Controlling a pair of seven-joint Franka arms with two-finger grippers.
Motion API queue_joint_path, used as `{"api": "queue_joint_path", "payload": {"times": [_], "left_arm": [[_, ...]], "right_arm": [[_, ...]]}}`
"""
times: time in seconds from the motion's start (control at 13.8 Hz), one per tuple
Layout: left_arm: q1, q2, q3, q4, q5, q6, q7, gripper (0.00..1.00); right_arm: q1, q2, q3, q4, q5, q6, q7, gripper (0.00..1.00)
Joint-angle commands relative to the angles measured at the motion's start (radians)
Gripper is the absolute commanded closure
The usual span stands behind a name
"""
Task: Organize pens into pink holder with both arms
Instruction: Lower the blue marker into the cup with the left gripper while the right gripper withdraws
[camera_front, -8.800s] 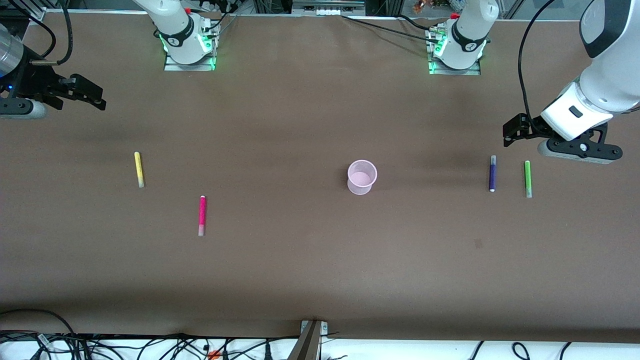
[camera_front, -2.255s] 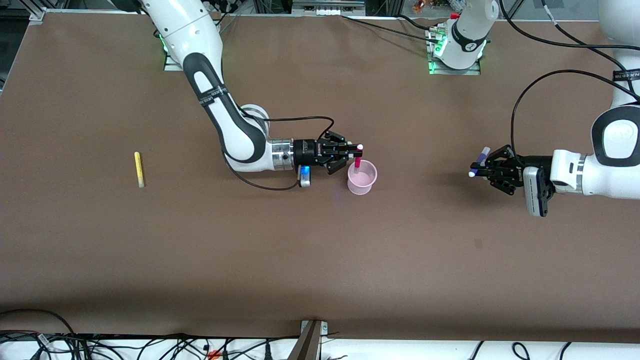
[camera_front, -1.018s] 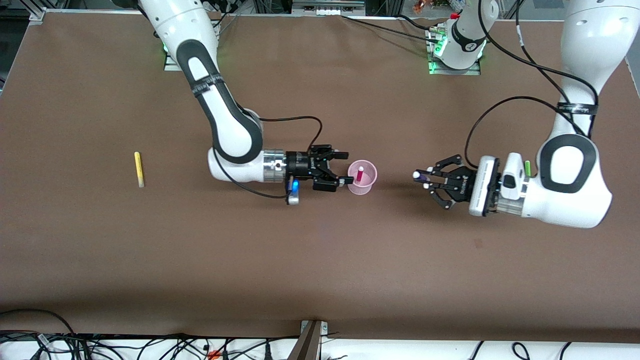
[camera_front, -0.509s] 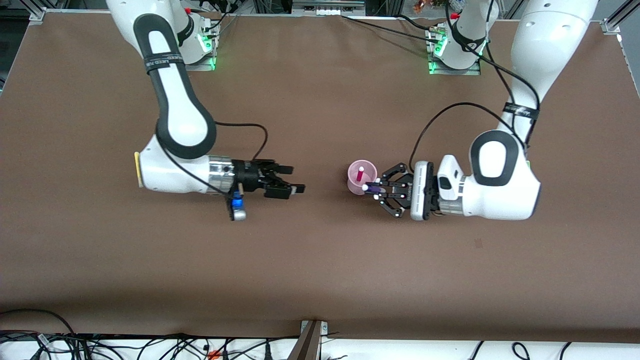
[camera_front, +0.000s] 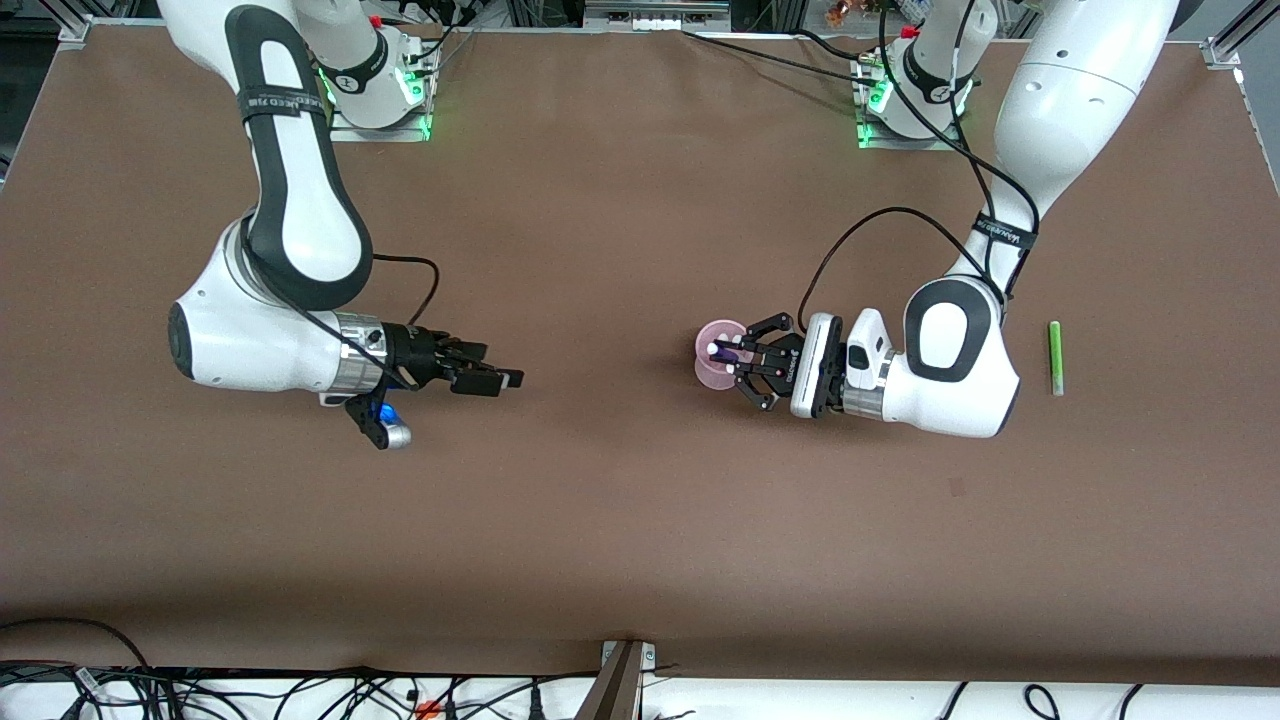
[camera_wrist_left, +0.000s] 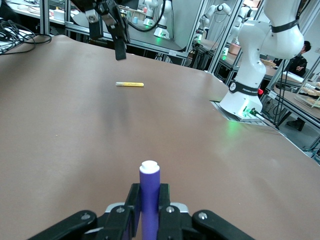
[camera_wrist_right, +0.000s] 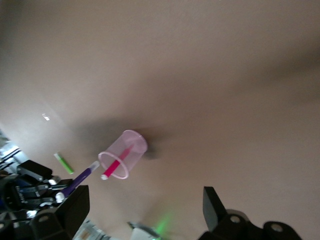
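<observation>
The brown table (camera_front: 620, 520) carries the pink holder (camera_front: 708, 372) (plus yellow pen (camera_wrist_left: 129, 84), green pen (camera_front: 1054, 357)).

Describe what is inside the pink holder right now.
The magenta pen leans inside the pink holder. The left claw holds the purple pen over the rim, not yet dropped in. From the front view that claw covers much of the holder's inside.

The front camera is mounted high and looks steeply down across the brown worktop (camera_front: 620, 520) toward both arm bases, covering nearly its whole surface. The left wrist camera sits close to the left end effector (camera_wrist_left: 148, 220) and looks low along the worktop toward the right arm's end. The right wrist camera looks from farther off toward the pink holder (camera_wrist_right: 123, 154). The front and right wrist views share the holder (camera_front: 716, 352).
</observation>
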Motion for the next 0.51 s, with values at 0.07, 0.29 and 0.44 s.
{"api": "queue_joint_path", "payload": {"times": [0.07,0.29,0.44], "left_arm": [[0.022,-0.016,-0.021,-0.076,-0.053,-0.01,0.063,0.95],[0.04,-0.031,-0.021,-0.071,-0.072,-0.024,0.074,0.0],[0.052,-0.031,-0.021,-0.068,-0.07,-0.05,0.069,0.0]], "right_arm": [[0.009,-0.085,-0.017,-0.028,-0.285,-0.01,-0.15,0.0],[0.009,-0.114,-0.021,-0.026,-0.371,-0.031,-0.173,0.0],[0.009,-0.127,-0.022,0.002,-0.513,-0.021,-0.23,0.0]]}}
